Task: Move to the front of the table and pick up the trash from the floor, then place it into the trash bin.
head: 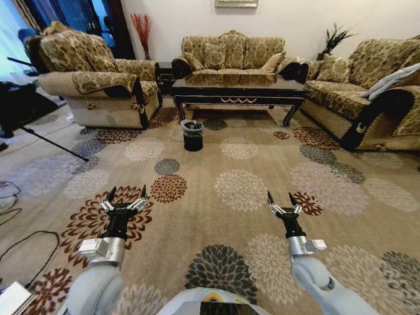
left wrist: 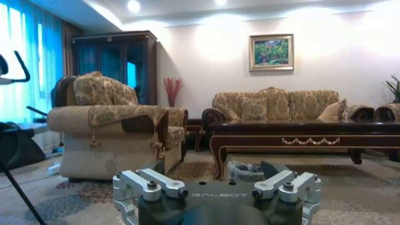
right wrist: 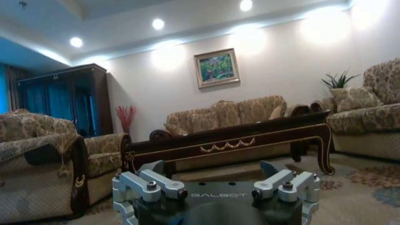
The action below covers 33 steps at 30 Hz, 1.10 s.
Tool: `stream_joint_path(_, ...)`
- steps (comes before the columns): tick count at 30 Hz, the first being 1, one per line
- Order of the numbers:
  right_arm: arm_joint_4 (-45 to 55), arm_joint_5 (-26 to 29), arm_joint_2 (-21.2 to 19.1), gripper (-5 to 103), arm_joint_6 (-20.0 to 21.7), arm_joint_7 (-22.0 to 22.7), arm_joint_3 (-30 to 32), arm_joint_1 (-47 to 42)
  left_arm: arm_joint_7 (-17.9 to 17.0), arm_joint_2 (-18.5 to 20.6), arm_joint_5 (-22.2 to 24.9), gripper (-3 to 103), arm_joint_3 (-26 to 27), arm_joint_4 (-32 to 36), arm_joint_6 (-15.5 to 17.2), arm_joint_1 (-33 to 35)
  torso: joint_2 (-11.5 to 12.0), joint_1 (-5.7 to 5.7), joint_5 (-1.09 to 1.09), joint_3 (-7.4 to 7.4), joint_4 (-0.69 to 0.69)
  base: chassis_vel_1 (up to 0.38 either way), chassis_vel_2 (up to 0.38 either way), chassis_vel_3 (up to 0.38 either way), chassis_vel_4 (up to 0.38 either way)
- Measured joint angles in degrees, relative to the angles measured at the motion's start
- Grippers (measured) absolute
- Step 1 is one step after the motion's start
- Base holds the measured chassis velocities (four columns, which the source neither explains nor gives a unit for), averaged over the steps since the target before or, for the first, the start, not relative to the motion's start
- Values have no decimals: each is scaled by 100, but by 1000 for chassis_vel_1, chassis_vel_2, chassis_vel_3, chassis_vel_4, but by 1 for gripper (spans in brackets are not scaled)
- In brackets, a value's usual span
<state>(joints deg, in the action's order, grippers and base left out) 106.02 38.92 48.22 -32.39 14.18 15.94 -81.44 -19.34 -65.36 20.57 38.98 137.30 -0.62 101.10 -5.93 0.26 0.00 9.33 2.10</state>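
- Both arms are held low over the carpet at the near edge: left end effector (head: 125, 199) spread wide and empty, right end effector (head: 283, 203) likewise released, nothing between its fingers.
- Far ahead stands the bench (head: 238, 91), its long axis running left to right across the room.
- The trash bin (head: 192, 135) sits on the floor just in front of the bench's left end, well apart from both arms and closer to the left arm's side.
- I can't make out any trash on the carpet from here.
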Motion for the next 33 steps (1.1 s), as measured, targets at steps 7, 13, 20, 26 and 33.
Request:
stream_joint_path(7, -25, -155, 37, 100, 49, 51, -32, 45, -1, 34, 11, 100, -3, -30, -20, -48, 0, 0, -1, 0, 0, -55, 57, 66, -58)
stream_joint_path(13, -58, -254, 45, 100, 51, 79, -42, 110, 137, 63, 130, 100, 21, -60, -79, -68, 0, 2, 0, 2, 1, -78, 66, 97, -81)
stream_joint_path(20, -85, -250, 46, 100, 60, 119, -62, 134, 1025, 128, 500, 100, 355, -270, -583, -190, -105, 21, -1, 83, 0, 0, 2, 8, 2)
stream_joint_path(26, -107, -250, 48, 100, 65, 127, -67, 161, 1056, 175, 631, 100, 422, -258, -504, -244, -235, 53, 0, 184, 0, 0, 0, 0, 0)
stream_joint_path(33, -11, -336, 15, 100, 105, 116, 67, 212, 1056, 210, 628, 100, 587, -175, -316, -243, -422, 93, 0, 330, 0, 0, 0, 0, 0)
